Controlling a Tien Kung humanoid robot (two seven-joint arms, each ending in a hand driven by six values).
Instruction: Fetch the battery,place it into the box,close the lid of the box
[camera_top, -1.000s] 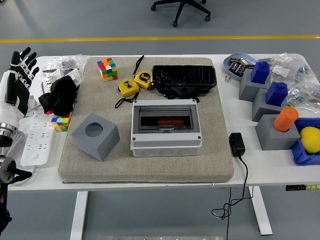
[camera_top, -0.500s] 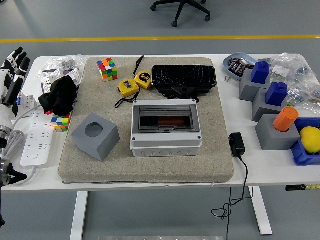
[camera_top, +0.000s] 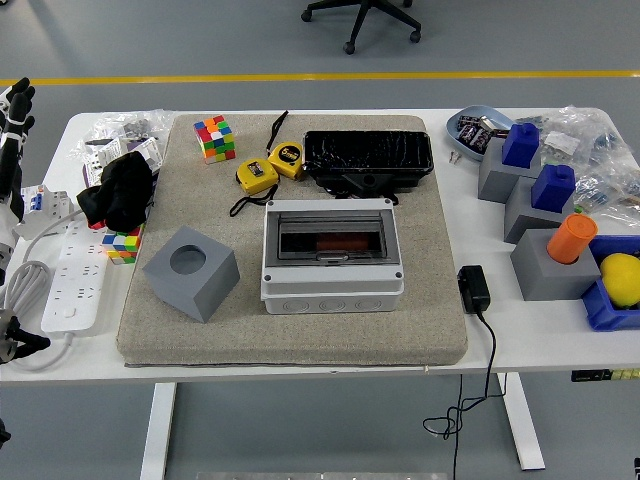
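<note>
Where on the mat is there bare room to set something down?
Free: the mat's front strip before the grey box, and its right margin beside it. Crowded: the back, with cube, tape measures and black case.

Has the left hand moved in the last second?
Yes. The left hand has pulled back leftward, away from the power strip, and now sits mostly cut off at the picture's left edge.

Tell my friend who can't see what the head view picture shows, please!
A grey box with its clear lid shut sits mid-table on a beige mat, a red battery inside it. Around it lie a grey cube, two yellow tape measures and a colourful puzzle cube. The robot's left hand is at the far left edge.
</note>
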